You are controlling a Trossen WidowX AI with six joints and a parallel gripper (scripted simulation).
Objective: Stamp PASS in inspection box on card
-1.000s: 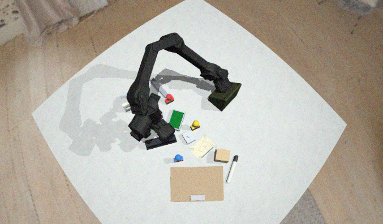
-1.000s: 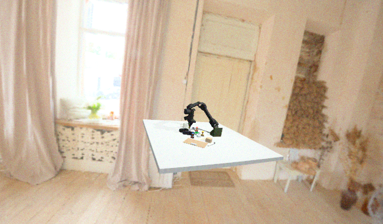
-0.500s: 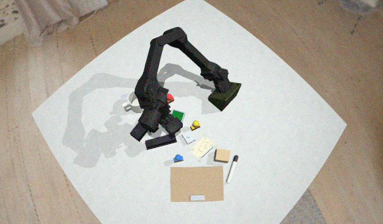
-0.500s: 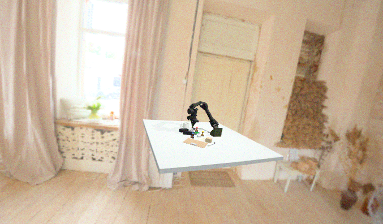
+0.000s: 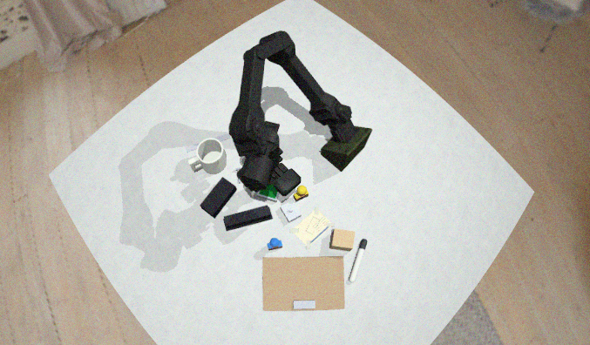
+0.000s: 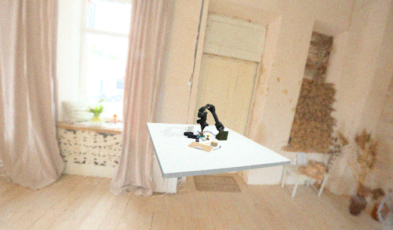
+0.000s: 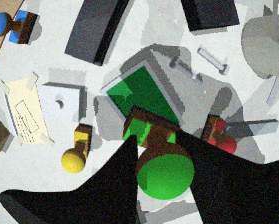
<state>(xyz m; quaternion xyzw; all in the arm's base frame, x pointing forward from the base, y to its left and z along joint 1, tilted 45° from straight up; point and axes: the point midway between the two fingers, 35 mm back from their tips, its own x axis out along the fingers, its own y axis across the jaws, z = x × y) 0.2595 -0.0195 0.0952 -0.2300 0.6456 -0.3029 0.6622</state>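
Observation:
My gripper [image 7: 156, 139] is shut on a green-knobbed stamp [image 7: 166, 175] with a brown base and green label pieces. The stamp is over or at the near edge of the green ink pad [image 7: 146, 90] [image 5: 267, 192]; whether it touches the pad cannot be told. In the top view the arm hides the held stamp. The cream card [image 7: 27, 112] [image 5: 312, 227] lies taped down, with a printed box outline and lines of text. No stamp print shows clearly in its box. The word on the held stamp cannot be read.
A yellow stamp [image 7: 75, 155] [image 5: 301, 192], a red stamp [image 7: 221, 136] and a blue stamp [image 7: 12, 26] [image 5: 274, 243] stand around. Two black blocks [image 5: 219, 197] [image 5: 247, 218], a mug [image 5: 211, 156], a white block [image 5: 290, 212], a tan block [image 5: 342, 240], a marker [image 5: 357, 263] and a brown board [image 5: 303, 280] are on the table.

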